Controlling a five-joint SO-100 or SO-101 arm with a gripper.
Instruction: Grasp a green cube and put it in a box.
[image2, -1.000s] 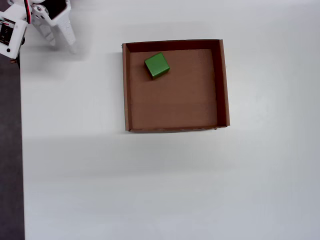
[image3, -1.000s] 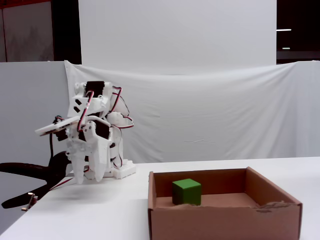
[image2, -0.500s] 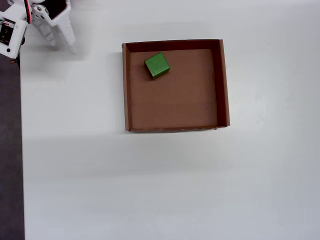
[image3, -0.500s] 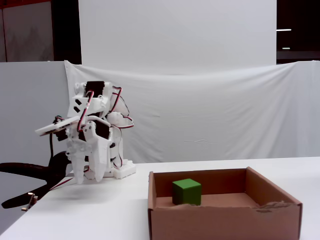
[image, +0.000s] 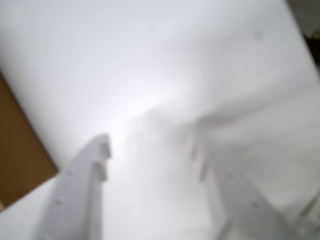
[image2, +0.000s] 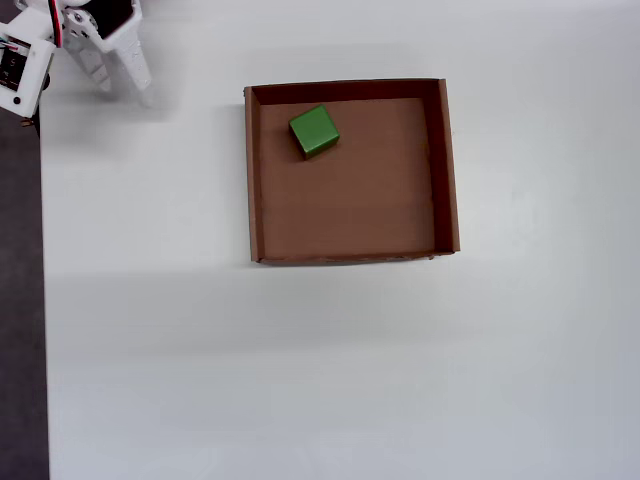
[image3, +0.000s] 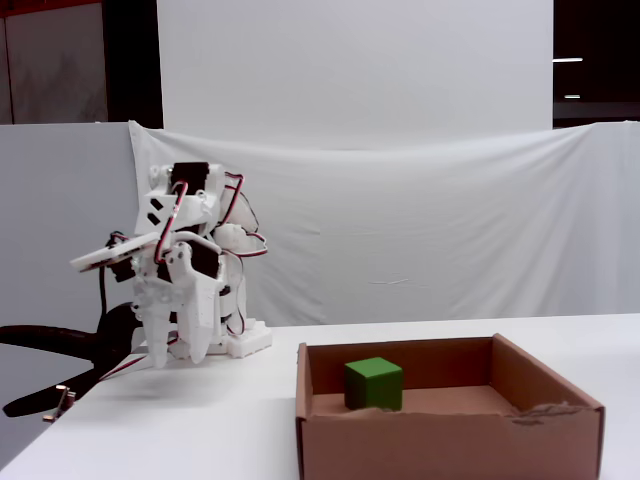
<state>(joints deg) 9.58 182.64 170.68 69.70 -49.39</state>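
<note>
The green cube (image2: 314, 131) rests inside the box (image2: 448, 170), near the upper-left corner of its bottom in the overhead view. In the fixed view the green cube (image3: 373, 384) stands behind the front wall of the box (image3: 450, 450). My gripper (image2: 125, 88) is folded back at the table's top-left corner, well apart from the box. It hangs points-down over the white table in the fixed view (image3: 175, 360). The blurred wrist view shows the gripper (image: 150, 145) open with only bare table between its fingers, and a corner of the box (image: 20, 145) at the left.
The table's left edge (image2: 43, 300) runs down the overhead view, with dark floor beyond it. A black chair arm (image3: 50, 345) sits left of the arm's base. A white cloth backdrop (image3: 420, 230) hangs behind the table.
</note>
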